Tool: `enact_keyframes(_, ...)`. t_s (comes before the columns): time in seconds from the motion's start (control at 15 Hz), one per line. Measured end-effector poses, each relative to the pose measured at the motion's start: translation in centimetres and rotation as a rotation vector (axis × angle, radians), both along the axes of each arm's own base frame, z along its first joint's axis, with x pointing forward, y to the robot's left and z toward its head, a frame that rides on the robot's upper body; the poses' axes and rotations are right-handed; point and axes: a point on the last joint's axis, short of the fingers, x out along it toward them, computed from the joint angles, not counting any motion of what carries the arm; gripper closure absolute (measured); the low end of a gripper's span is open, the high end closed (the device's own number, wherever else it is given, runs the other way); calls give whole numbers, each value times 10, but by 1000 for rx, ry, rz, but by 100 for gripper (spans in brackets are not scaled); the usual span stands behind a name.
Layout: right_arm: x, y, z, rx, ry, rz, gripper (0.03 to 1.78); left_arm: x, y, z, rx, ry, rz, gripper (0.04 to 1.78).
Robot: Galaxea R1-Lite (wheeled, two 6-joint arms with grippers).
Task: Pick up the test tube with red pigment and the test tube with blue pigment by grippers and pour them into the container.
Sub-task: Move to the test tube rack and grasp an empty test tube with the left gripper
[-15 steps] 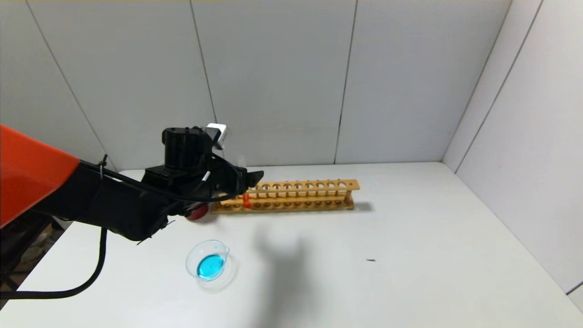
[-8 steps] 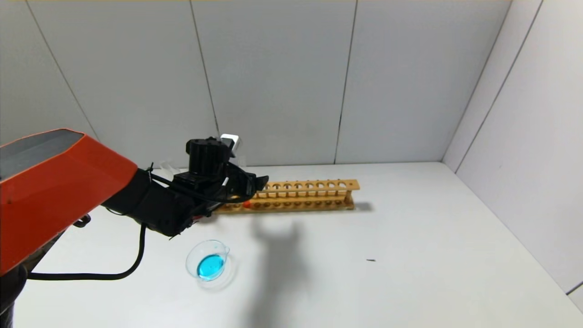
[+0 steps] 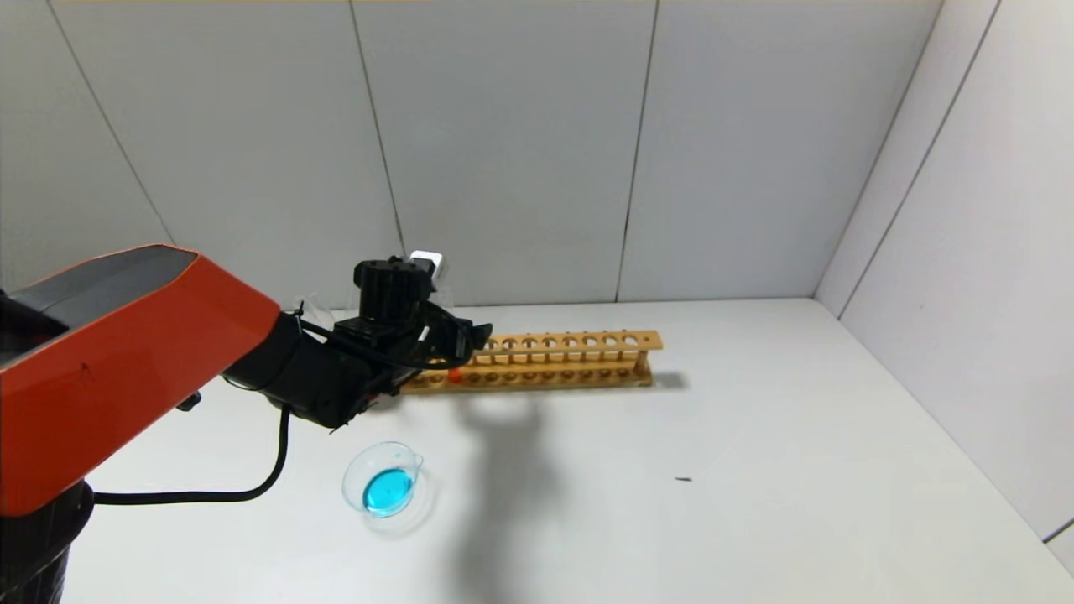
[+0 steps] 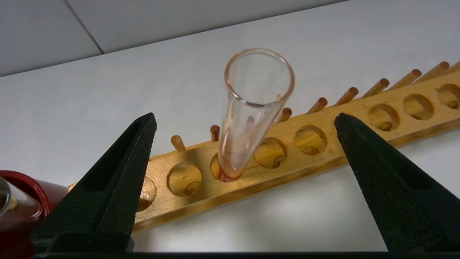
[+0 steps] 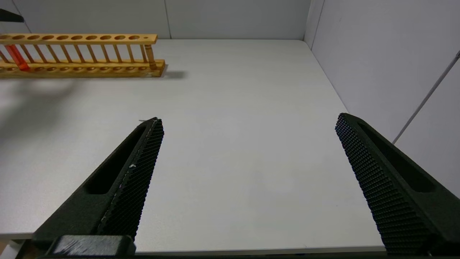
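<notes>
The left gripper (image 4: 244, 122), a black two-fingered hand, has its jaws spread wide on either side of the slim clear glass test tube with red pigment (image 4: 248, 118) and touches it nowhere; the tube stands free in the long wooden rack (image 4: 323, 144) near that rack's left end, leaning a little in its hole. To my eye the risk is a crooked close: if one finger meets the glass before the other, it could tip the tube further, jam it against the rim of its hole, or drag the light rack along the white table (image 3: 755, 470). A pinch too near the open mouth could let the tube swing when lifted and slop the red liquid before it reaches the shallow clear glass container (image 3: 383, 482), which sits in front of the rack's left end, already holding blue liquid. A dark red opaque cup (image 4: 21, 212) just past the rack's left end could also be clipped. The left wrist view shows the finger gaps and the tube's lean, which the head view hides behind the arm; only the head view shows the container. The right wrist view shows the right gripper (image 5: 248, 122), spread and empty, well off from the rack's right end, and the red liquid at the tube's bottom. I cannot find the blue tube.
</notes>
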Motion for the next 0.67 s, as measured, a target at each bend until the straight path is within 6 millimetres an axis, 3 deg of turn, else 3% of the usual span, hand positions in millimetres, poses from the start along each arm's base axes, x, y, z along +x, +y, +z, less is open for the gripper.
enact_keyframes(0.2,0,0,0,0,0,0,6,3,-1,-3,3,3,-1,9)
enact_keyframes(0.33,0,0,0,0,0,0,6,4,-2,-4,3,4,-1,21)
enact_keyframes(0.53,0,0,0,0,0,0,6,5,-2,-5,3,3,0,57)
enact_keyframes(0.67,0,0,0,0,0,0,6,5,-2,-6,4,3,-1,93)
